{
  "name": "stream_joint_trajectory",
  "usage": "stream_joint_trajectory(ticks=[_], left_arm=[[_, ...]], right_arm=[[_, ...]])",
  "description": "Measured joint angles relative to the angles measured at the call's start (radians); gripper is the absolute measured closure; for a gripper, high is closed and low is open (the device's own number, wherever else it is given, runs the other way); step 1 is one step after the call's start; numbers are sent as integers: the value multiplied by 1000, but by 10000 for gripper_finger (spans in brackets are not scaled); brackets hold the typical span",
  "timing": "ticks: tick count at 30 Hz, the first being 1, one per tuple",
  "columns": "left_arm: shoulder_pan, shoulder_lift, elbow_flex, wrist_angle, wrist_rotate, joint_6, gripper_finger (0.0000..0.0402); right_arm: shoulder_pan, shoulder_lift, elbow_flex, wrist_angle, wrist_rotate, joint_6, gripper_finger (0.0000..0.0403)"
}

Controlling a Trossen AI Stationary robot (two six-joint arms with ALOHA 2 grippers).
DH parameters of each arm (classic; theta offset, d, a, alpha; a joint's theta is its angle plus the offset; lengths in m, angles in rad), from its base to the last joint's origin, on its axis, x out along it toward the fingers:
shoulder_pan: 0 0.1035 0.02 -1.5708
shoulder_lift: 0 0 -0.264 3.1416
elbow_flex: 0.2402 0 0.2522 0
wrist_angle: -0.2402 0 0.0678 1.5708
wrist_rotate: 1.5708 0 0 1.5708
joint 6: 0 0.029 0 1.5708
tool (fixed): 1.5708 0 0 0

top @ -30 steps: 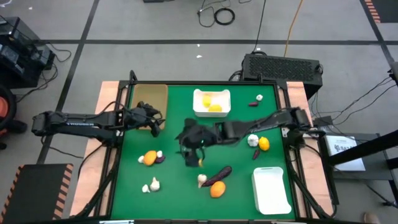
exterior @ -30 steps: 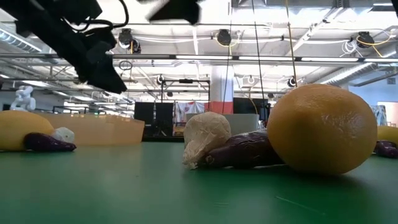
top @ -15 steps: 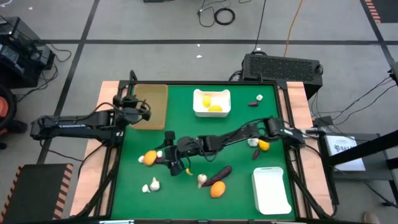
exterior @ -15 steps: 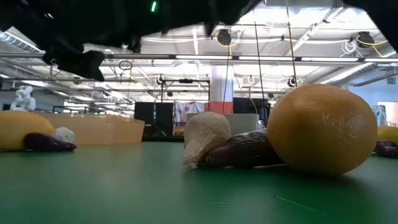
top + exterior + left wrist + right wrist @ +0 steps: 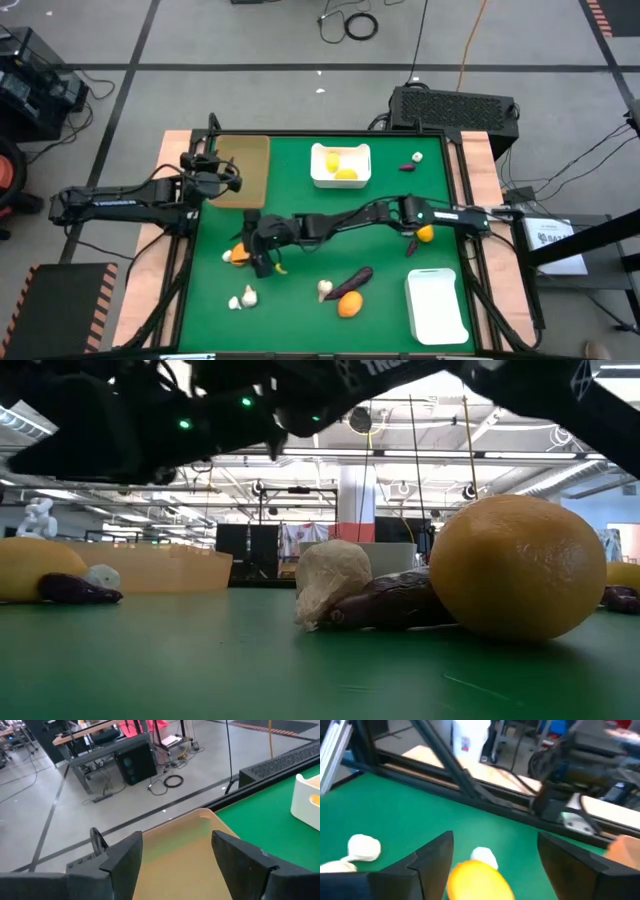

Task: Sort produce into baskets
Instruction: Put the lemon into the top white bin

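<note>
An orange-yellow fruit (image 5: 480,879) lies on the green table at the left (image 5: 238,255), with a small white garlic bulb (image 5: 483,854) beside it. My right gripper (image 5: 495,842) reaches across the table (image 5: 262,252) and is open, its fingers still above and short of that fruit. My left gripper (image 5: 175,845) is open and empty over the tan tray (image 5: 245,165). One white bin (image 5: 340,178) at the far middle holds yellow fruits. The other white bin (image 5: 435,305) stands at the near right. An eggplant (image 5: 352,279), an orange (image 5: 349,305) and a garlic bulb (image 5: 325,290) lie near the front.
Two garlic bulbs (image 5: 243,297) lie at the near left. A yellow fruit and a garlic bulb (image 5: 411,248) lie at the right. A small purple piece and a white one (image 5: 410,160) lie at the far right. A black frame rail (image 5: 470,785) borders the table.
My right gripper has gone from the table's middle toward its left edge, down toward the orange-yellow fruit at the left. My left gripper has drawn back a little toward the table's left edge, staying over the tan tray.
</note>
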Motion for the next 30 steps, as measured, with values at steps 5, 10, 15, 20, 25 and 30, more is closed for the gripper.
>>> stream_joint_trajectory(ticks=[5,10,15,20,25,30], left_arm=[[0,0,0,0,1,9,155],[0,0,0,13,13,22,155],[0,0,0,24,20,28,155],[0,0,0,61,33,50,155],[0,0,0,84,52,69,155],[0,0,0,87,56,79,155]], right_arm=[[-2,92,165,-116,-34,-15,70],[-13,112,171,-145,-103,-1,30],[-24,120,171,-183,-104,-1,16],[-38,120,171,-184,-104,5,16],[-40,155,171,-160,-102,28,16],[-37,157,171,-157,-100,32,16]])
